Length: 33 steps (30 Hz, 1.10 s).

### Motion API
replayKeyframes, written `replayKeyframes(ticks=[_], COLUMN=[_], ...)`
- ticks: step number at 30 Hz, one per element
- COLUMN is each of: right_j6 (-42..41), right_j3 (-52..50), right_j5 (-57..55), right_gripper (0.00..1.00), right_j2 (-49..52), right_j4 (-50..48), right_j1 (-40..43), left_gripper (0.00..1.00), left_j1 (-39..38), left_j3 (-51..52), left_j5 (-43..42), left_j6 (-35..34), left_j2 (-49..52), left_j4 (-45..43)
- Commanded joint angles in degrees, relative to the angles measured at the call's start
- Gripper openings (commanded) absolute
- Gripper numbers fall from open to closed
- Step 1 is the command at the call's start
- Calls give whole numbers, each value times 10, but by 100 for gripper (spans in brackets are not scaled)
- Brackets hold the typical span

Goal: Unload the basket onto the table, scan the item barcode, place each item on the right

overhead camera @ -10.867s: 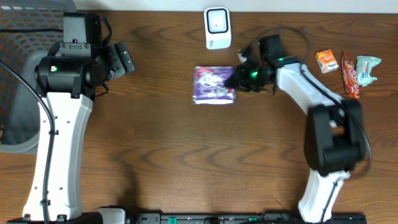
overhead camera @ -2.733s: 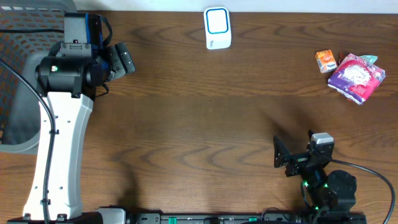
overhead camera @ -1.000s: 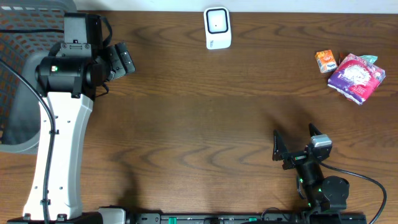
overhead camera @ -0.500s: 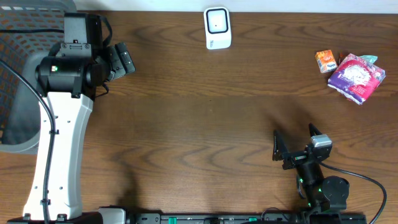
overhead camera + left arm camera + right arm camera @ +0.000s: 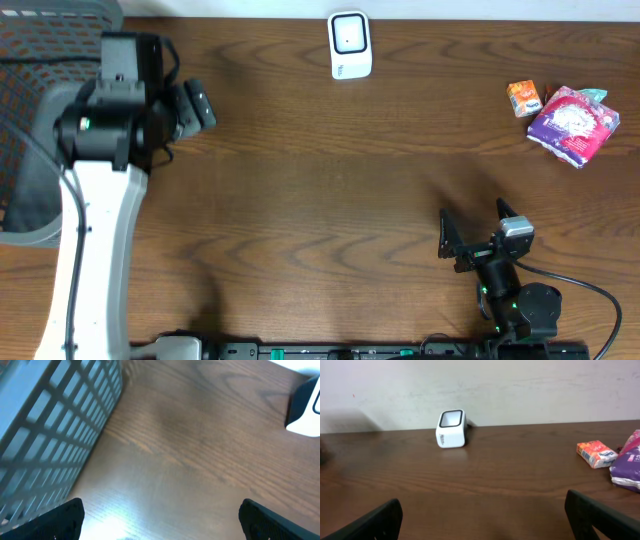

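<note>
The purple packet (image 5: 570,125) is seen lying at the far right edge of the tabletop (image 5: 320,200), with a small orange packet (image 5: 524,98) just beside it. The white scanner (image 5: 350,45) is stood at the back of the tabletop, in the middle, well apart from both packets. The right jaws are held wide apart with nothing in them, low down near the front edge and far from the purple packet. The left jaws are spread wide too and nothing is held in them; they are found by the grey basket (image 5: 30,120) on the left side. The purple packet is judged to be soft, light and a bit puffy, with a shiny wrapper that could slip. It is best taken across its middle or by one long side, and squeezed only gently so it is not crushed. Where the barcode is printed cannot be told, so the packet may have to be turned before it is shown to the scanner.
</note>
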<state>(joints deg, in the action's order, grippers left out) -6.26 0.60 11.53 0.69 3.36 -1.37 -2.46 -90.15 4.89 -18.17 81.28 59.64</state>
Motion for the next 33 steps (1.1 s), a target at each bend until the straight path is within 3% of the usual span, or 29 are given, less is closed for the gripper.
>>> replayKeyframes(ticks=[1,12,17,25,33], right_j6=[8,8,8,8,8], right_j3=[-3,-3,-3,-3,-3], right_j5=[-7,-7,-7,-7,-7], right_gripper=[99,99,99,99,99], right_j2=[-4,-4,-4,-4,-4], right_j4=[1,1,1,1,1], right_j1=[3,3,3,3,3], left_gripper=[98,98,98,98,98], left_j1=[0,0,0,0,0], left_j3=[62,415,598,700,748], left_j5=[7,-18,-55,-55,-56], left_j6=[20,111,186,186,208], left_j2=[-63,-319,-503,-684,-750], left_j4=[-21,-254,-351,-356,-415])
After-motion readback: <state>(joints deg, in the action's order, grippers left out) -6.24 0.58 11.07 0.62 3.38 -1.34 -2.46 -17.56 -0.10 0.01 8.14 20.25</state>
